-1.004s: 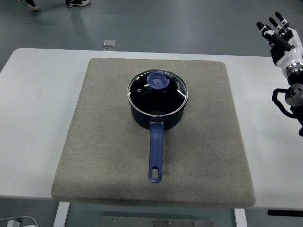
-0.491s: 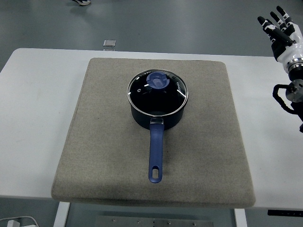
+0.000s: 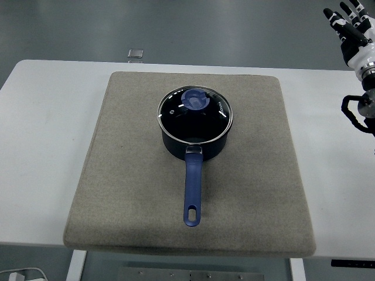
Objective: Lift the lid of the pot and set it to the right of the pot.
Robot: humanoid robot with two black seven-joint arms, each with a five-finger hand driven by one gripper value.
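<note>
On the mat (image 3: 146, 193) at mid-table you have the pot (image 3: 194, 140) — dark body, blue handle (image 3: 193, 190) pointing toward the near edge.

Lid (image 3: 195, 110): glass with a metal rim, seated flat on the pot, blue knob (image 3: 195, 99) on top. Not lifted, not shifted, so the task reads as not yet begun.

Right hand (image 3: 350, 26): at the top right corner, raised above the table's far right edge, fingers spread wide and holding nothing — well apart from the lid.

Left hand: not in view.

Drop spot: bare mat to the right of the pot, nothing lying on it.

Table (image 3: 41, 146): white, with nothing on it but the mat.

Left for you, by my reading: bring the right hand over to the knob, grip, lift the lid off the rim, set it down on the mat right of the pot, release. All of it remains.
</note>
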